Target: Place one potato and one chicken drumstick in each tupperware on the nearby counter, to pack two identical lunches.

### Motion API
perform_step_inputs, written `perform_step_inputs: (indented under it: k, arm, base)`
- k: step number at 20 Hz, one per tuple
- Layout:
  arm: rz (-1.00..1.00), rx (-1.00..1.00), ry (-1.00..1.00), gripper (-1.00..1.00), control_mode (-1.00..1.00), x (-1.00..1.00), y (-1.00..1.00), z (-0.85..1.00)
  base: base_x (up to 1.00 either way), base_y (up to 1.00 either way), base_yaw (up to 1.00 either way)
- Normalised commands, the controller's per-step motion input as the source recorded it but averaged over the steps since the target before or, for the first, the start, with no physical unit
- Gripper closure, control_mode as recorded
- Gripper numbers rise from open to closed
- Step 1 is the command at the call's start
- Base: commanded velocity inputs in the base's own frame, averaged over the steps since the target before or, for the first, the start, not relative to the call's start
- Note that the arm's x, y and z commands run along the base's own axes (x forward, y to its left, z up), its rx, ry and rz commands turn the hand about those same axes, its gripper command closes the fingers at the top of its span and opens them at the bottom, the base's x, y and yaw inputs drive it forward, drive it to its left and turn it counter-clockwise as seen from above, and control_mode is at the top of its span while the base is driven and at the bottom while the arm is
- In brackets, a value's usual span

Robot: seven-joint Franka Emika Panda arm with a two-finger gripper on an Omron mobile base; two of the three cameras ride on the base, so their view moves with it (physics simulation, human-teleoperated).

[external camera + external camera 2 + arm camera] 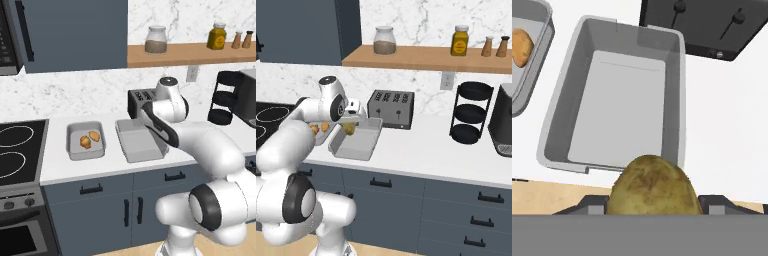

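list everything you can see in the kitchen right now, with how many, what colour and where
tupperware: two, light grey, side by side on counter
potato: one, yellowish-olive, in the gripper above the right tray
food pieces: two, orange, in left tray
toaster: one, black, behind trays
stove: one, black, left of counter
tiered rack: one, black, right on counter
jars and shakers: four, on wooden shelf
gripper: one, white, shut on potato

The potato (652, 186) at the hand view's bottom centre is dull yellowish-olive with brown speckles. The tray (562, 112) above it is light grey, paler on its floor. The toaster (712, 25) at upper right is black. The counter (727, 125) is plain white. At upper left, a second grey tray (537, 75) holds an orange-tan piece (521, 46).
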Motion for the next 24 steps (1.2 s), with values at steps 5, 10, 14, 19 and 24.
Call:
perform_step_inputs:
  k: [5, 10, 14, 19, 24]
  arm:
    - [0.00, -0.01, 0.07, 1.00, -1.00, 0.80, 0.01, -0.64]
    - [0.00, -0.02, 0.12, 1.00, -1.00, 0.95, 0.14, -0.54]
    - [0.00, -0.05, 0.10, 1.00, -1.00, 0.89, 0.21, -0.44]
    - [0.00, -0.09, 0.01, -1.00, -1.00, 0.71, 0.26, -0.16]
    - [0.00, -0.02, -0.01, -1.00, -1.00, 0.06, 0.00, 0.00]
  base:
    - [0.00, 0.00, 0.00]
    - [0.00, 0.00, 0.00]
    - [0.00, 0.00, 0.00]
    - [0.00, 0.00, 0.00]
    - [0.00, 0.00, 0.00]
